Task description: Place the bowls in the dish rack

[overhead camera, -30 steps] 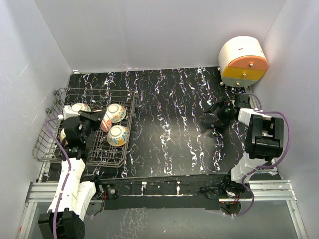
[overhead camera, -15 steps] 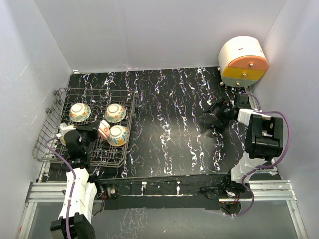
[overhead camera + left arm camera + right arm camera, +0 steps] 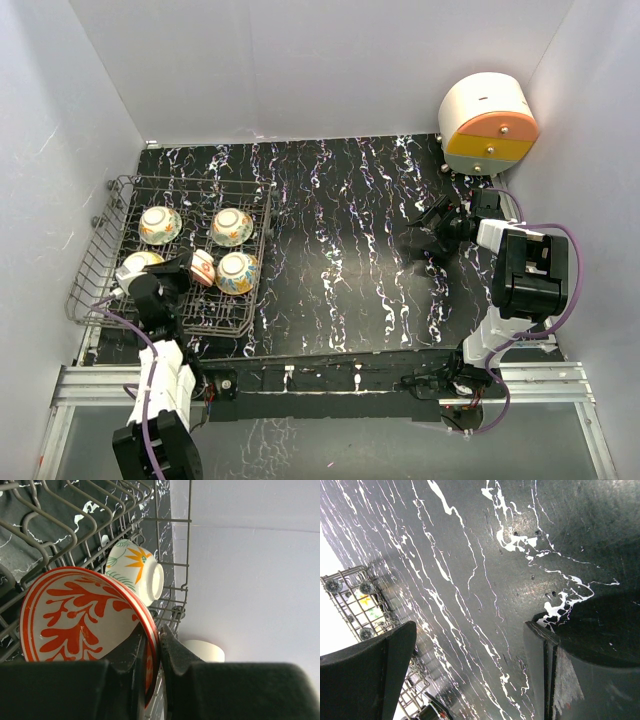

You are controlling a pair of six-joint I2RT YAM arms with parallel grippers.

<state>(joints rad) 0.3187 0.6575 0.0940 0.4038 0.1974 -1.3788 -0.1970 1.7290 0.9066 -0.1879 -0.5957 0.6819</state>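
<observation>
The dark wire dish rack (image 3: 105,245) stands at the table's left. Three bowls sit in it bottoms up (image 3: 160,224), (image 3: 232,226), (image 3: 238,272), and a fourth (image 3: 138,263) sits by its front left. My left gripper (image 3: 188,270) is inside the rack, shut on the rim of the red-orange bowl (image 3: 204,267), which stands on edge. In the left wrist view the gripper (image 3: 153,647) pinches that bowl's rim (image 3: 75,615), with a cream bowl (image 3: 136,572) behind among the rack wires (image 3: 186,540). My right gripper (image 3: 425,236) is open and empty over the table, as the right wrist view (image 3: 470,667) shows.
A round white, orange and yellow drawer unit (image 3: 488,125) stands at the back right corner. White walls close in the left, back and right. The rack's raised sides (image 3: 88,280) surround my left gripper. The rack's corner (image 3: 350,600) shows far off in the right wrist view.
My left arm has drawn back toward the near edge, carrying the red-orange bowl to the rack's front row. The bowls behind it are now uncovered. The right arm has not moved.
</observation>
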